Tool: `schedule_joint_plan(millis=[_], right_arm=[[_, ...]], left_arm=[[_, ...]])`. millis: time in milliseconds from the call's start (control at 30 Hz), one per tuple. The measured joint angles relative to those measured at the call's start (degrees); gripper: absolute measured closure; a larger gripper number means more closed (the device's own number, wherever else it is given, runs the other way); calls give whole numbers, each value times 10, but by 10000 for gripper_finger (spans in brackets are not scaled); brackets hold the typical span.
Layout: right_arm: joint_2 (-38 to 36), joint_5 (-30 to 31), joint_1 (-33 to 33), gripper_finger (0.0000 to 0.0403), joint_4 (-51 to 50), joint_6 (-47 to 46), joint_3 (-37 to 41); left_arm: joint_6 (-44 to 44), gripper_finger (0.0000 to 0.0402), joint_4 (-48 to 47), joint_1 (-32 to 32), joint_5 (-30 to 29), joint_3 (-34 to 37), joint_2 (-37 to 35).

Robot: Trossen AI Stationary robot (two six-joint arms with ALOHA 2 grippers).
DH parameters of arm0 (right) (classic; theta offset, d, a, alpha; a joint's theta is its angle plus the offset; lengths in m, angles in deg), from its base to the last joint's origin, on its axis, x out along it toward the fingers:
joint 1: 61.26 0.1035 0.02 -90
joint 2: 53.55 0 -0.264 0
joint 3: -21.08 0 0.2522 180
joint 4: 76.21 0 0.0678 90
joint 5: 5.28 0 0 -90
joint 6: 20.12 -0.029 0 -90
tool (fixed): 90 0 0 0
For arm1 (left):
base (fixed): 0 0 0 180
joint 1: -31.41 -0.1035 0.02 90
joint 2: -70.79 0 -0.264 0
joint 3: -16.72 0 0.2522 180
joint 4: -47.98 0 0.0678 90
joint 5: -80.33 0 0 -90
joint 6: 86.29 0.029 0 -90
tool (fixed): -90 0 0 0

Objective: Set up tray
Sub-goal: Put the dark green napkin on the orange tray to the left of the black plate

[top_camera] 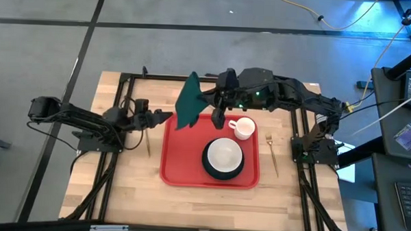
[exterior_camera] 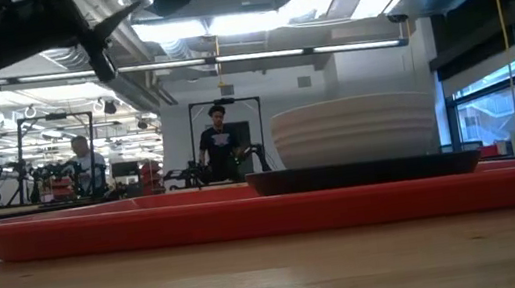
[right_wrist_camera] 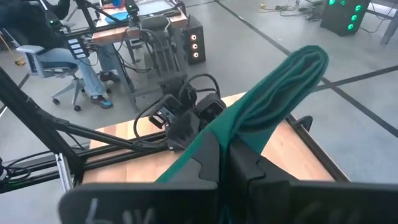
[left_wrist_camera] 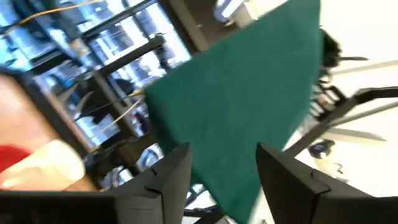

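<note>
The red tray (top_camera: 179, 171) lies mid-table and carries a black plate (top_camera: 210, 172) with a white bowl (top_camera: 223, 154) and a white mug (top_camera: 245, 128). In the low view the tray (exterior_camera: 148, 228) fills the width, with the bowl (exterior_camera: 354, 128) on the plate (exterior_camera: 362, 172). My right gripper (top_camera: 215, 102) is shut on a dark green cloth (top_camera: 188, 103) raised over the tray's far left corner. My left gripper (top_camera: 166, 117) is open, level beside the cloth's lower end; in its wrist view its fingers (left_wrist_camera: 177, 168) stand on either side of the cloth (left_wrist_camera: 242, 106). My right gripper (right_wrist_camera: 219, 163) pinches the green cloth between its two fingers at a bunched fold (right_wrist_camera: 239, 134), several layers thick. The cloth is lifted clear and stretches away beyond the fingers (right_wrist_camera: 249, 163) to its rounded far end (right_wrist_camera: 308, 59). My left gripper (left_wrist_camera: 224, 152): I cannot tell whether it touches the cloth's lower corner (left_wrist_camera: 233, 196).
One gold utensil (top_camera: 148, 144) lies on the wood left of the tray, another (top_camera: 272, 156) right of it. Black frame rails (top_camera: 127, 92) run along the table's sides and far edge. People (exterior_camera: 222, 139) stand in the room behind the table.
</note>
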Motion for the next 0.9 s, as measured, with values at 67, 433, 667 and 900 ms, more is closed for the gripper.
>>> schedule_joint_plan(millis=[67, 433, 667, 900], right_arm=[[0, -4, 0, 400, 3, 0, 0], [0, -38, 0, 400, 34, 2, 0], [0, -46, 0, 400, 52, 3, 0], [9, -65, 0, 400, 80, 2, -1]], left_arm=[[1, 211, 3, 0, 2, -2, 0], [-19, 165, -5, -2, -17, -2, 0], [-25, 167, -5, -2, -19, -2, 0], [-23, 169, -3, -2, -37, -2, 0]])
